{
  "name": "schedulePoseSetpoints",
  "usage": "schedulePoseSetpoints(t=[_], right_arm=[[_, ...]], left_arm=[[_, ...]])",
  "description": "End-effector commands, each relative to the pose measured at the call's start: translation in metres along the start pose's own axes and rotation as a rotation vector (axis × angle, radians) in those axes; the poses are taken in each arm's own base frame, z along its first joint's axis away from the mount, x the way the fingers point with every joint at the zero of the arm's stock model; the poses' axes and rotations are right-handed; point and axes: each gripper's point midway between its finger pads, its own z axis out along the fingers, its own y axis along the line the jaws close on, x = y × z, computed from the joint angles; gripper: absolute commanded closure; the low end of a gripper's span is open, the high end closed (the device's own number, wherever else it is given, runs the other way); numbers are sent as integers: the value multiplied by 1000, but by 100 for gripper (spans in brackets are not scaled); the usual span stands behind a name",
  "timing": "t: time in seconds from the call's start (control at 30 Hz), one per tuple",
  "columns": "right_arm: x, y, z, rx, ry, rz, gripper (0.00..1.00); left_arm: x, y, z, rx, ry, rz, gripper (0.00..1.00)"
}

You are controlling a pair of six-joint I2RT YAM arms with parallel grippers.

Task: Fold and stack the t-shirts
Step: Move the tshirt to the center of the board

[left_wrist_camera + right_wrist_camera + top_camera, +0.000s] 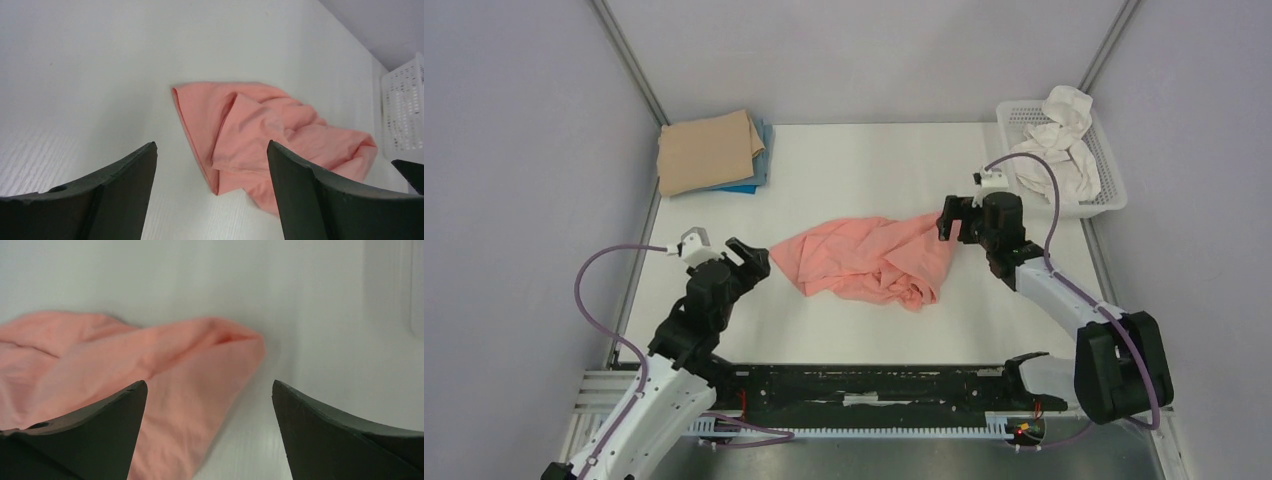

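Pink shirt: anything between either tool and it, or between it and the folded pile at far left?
Nothing visible. The left tool and right tool, both open, flank the crumpled pink shirt over bare table. The path to the tan shirt folded atop the blue shirt is bare table too.

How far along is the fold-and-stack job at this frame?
Done: the folded tan cloth t-shirt lies on the folded bright blue t-shirt in the far left corner.
In hand: nothing is gripped. The left gripper and right gripper hover open at opposite ends of the crumpled salmon-pink t-shirt.
Left: folding the pink one and adding it to the stack.
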Motion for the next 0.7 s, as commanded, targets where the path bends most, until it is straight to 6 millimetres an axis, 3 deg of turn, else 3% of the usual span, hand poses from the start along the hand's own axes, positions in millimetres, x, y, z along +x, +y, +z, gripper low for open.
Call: schedulePoseSetpoints(t=[0.0,0.13,0.3,0.43,0.67], right_arm=[[-2,-25,-6,130,-34,-13,2],[2,-28,-24,148,-60,30,2],[28,-34,-47,165,-71,72,2],[50,-13,-52,11,-131,78,2],[68,-15,-52,5,-110,79,2]], left_arm=[[23,8,8,-53,90,-23,14],[53,-13,19,40,224,-19,14],[88,-25,36,87,365,13,14],[101,-32,57,65,438,78,14],[131,-29,75,36,552,107,14]])
